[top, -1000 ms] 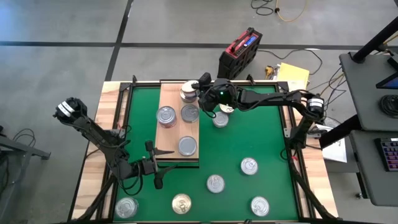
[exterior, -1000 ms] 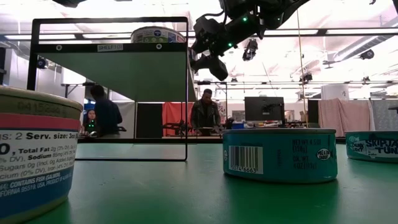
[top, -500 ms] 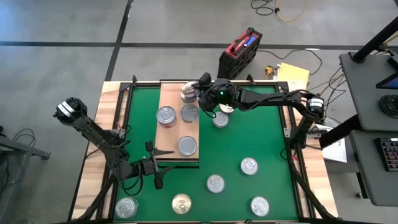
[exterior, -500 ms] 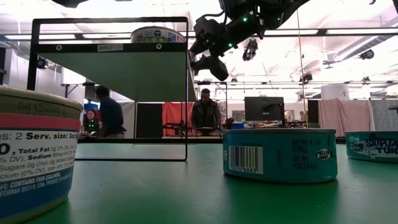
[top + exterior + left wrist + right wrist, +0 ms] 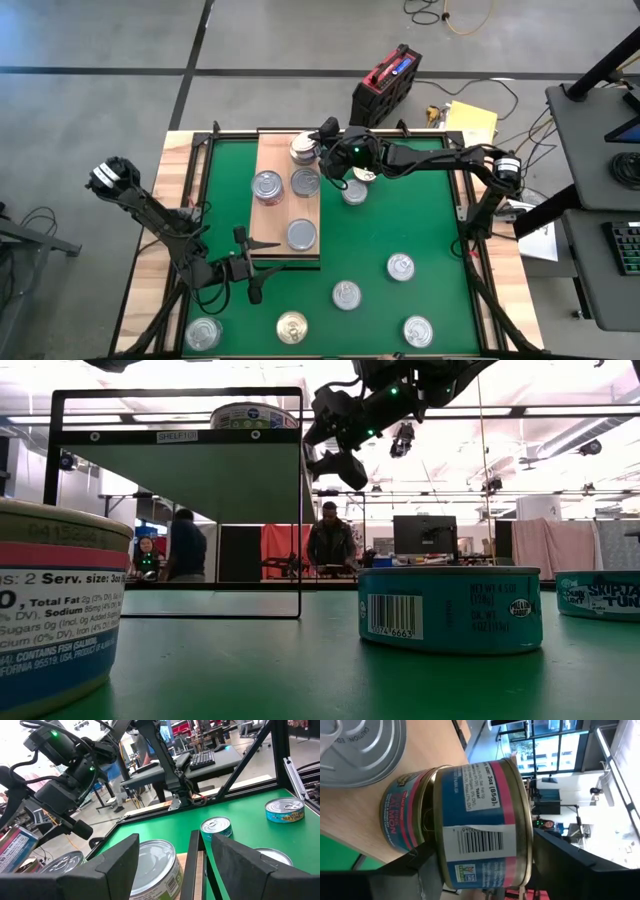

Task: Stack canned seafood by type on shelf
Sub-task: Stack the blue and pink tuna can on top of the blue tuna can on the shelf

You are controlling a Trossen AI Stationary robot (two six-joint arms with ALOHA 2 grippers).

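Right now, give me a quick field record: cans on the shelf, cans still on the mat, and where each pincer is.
shelf: wooden board on the green mat
cans on shelf: four positions; far one is a two-can stack, pink and blue labels
cans on mat: six, one beside the shelf's far right edge
right pincer: at the stack, fingers either side of the top can, grip unclear
left pincer: open, at the shelf's near edge, waiting

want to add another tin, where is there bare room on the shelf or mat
The shelf is bare at its near left corner, beside the near can. Its far end is crowded: stacked cans at the right pincer, two cans behind. The mat is bare mid-right and along its left strip.
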